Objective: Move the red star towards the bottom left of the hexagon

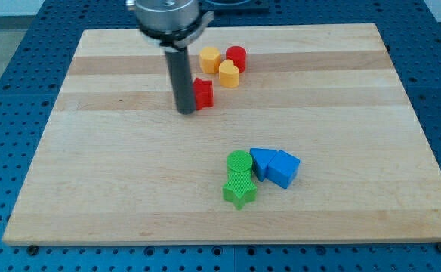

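The end effector here is a plain dark rod with nothing to open or close, so it clamps on nothing; my tip (186,111) rests on the bench (341,91) and touches, or all but touches, the left side of the red star (203,92). The star therefore lies just to the view's right of my tip and slightly toward the bench's top edge. Its shape is partly hidden by the rod, so no long axis can be made out.

The red star sits in the upper middle of the bench, nearer the top edge than the bottom. The yellow hexagon (209,58) lies above it, close to the top edge, with a yellow block (229,73) just beside it and a red cylinder (236,57) to the right of both.

By my judgement, the star already lies below the hexagon, so it needs only a short nudge toward the left edge; my tip would have to come round to the star's right side first.

Well apart, toward the bottom edge, a green cylinder (239,160), a green star (240,189) and 2 blue blocks (273,166) stand clustered
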